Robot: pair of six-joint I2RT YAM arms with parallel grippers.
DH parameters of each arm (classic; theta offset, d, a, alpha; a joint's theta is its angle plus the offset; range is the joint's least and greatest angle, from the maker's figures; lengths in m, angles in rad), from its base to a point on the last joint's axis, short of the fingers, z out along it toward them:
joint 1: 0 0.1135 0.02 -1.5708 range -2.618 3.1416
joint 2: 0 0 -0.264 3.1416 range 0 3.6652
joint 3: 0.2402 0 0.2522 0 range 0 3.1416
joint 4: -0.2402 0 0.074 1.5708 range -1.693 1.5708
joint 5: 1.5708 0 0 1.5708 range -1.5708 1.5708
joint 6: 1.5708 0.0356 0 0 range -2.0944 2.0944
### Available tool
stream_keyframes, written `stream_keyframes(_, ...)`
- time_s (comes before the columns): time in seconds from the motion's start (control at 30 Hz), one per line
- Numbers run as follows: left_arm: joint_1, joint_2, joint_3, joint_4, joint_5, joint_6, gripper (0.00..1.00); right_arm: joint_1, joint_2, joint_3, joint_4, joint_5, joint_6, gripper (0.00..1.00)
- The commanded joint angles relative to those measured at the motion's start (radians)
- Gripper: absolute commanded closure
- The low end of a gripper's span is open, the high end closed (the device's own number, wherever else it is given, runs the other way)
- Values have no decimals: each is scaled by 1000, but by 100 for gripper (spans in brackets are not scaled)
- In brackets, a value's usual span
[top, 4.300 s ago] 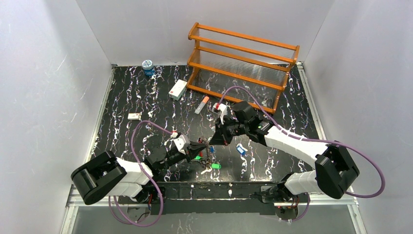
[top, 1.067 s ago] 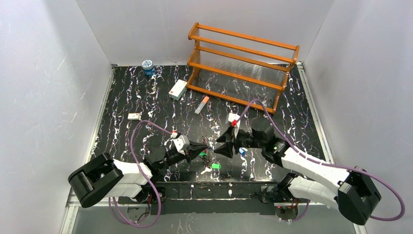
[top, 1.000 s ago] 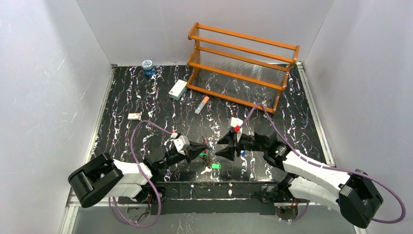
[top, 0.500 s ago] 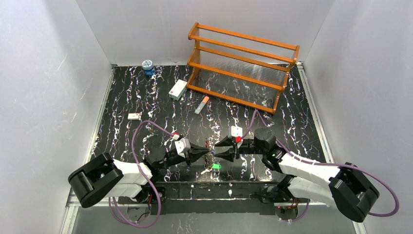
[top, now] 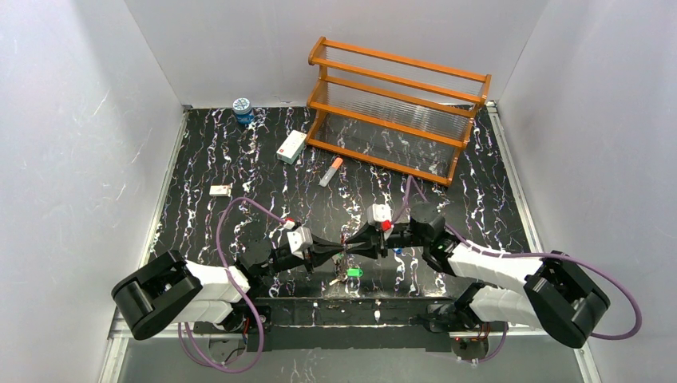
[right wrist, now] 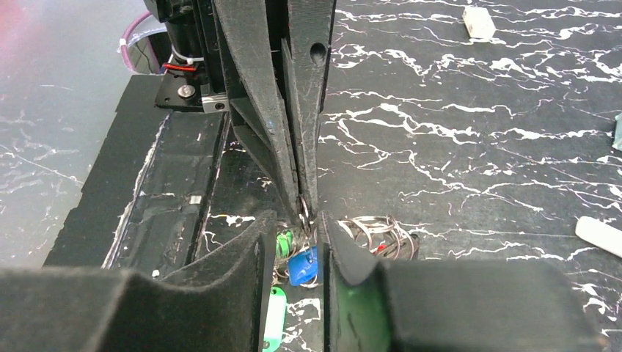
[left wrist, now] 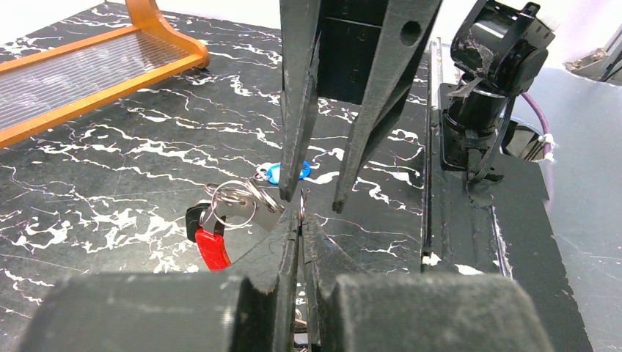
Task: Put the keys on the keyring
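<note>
Pinches a thin wire of the keyring (left wrist: 236, 196) in the left gripper (left wrist: 301, 220), jaws closed on it. Meets it tip to tip with the right gripper (right wrist: 297, 220), jaws narrowly apart either side of the left tips. Shows blue and green keys (right wrist: 302, 268) under the right jaws, partly hidden; cannot tell whether threaded.
</note>
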Motion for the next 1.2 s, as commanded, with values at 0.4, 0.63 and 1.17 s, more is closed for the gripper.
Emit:
stream_keyframes(0.4, -2, -1, 33, 33, 14, 11, 100, 0, 23, 101, -94, -52, -38, 99)
stream_keyframes(0.63, -2, 13, 29, 28, -9, 26, 81, 0, -14, 123, -286, 9, -116, 99)
stream_keyframes(1.17, -3, 31, 67, -129, -30, 122, 64, 4, 91, 288, -757, 210, -204, 99)
